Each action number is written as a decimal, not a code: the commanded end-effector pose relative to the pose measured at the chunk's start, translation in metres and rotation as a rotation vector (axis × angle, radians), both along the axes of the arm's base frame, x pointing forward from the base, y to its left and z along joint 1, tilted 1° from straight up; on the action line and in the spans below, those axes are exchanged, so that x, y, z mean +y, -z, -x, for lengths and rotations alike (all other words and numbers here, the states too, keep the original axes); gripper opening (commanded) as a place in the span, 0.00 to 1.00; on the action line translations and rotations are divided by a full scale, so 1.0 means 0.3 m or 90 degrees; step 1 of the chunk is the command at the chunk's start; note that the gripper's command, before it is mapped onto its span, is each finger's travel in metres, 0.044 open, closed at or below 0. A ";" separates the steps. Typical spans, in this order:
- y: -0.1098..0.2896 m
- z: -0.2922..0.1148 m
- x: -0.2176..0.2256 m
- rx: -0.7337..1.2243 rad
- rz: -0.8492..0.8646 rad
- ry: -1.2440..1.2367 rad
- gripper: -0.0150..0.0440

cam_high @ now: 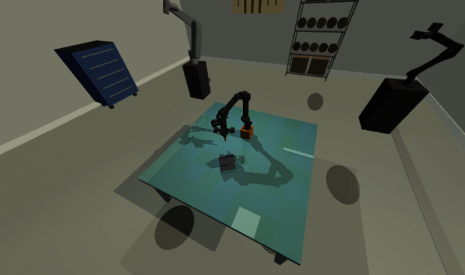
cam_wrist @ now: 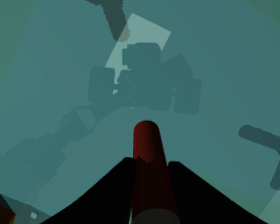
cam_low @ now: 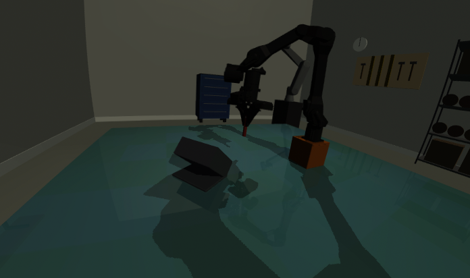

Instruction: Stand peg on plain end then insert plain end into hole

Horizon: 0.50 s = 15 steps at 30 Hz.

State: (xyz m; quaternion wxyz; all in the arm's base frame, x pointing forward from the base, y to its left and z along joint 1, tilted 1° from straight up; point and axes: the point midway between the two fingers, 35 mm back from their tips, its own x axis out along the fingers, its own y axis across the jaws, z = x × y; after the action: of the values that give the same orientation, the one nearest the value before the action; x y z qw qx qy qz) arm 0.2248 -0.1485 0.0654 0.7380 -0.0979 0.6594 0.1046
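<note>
My gripper is shut on the dark red peg. It holds the peg upright in the air, well above the table. The peg's lower, plain end sticks out below the fingers. In the wrist view a paler band shows near the peg's held end. The dark sloped panel sits on the table in front of the arm, lower than the peg and apart from it. Its hole is not plain to see in these views.
The arm stands on an orange base at the back of the table. Off the table are a blue drawer cabinet, a shelf rack and two other arms on black pedestals.
</note>
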 end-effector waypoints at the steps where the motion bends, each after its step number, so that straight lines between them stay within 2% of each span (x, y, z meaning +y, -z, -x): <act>1: -0.009 -0.030 0.007 -0.031 -0.018 0.015 0.25; 15: -0.032 -0.108 0.031 -0.109 -0.076 0.053 0.25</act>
State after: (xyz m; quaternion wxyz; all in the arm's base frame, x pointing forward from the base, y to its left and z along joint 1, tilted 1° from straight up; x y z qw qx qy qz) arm 0.2501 -0.1411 0.0724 0.7880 -0.0485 0.6050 0.1030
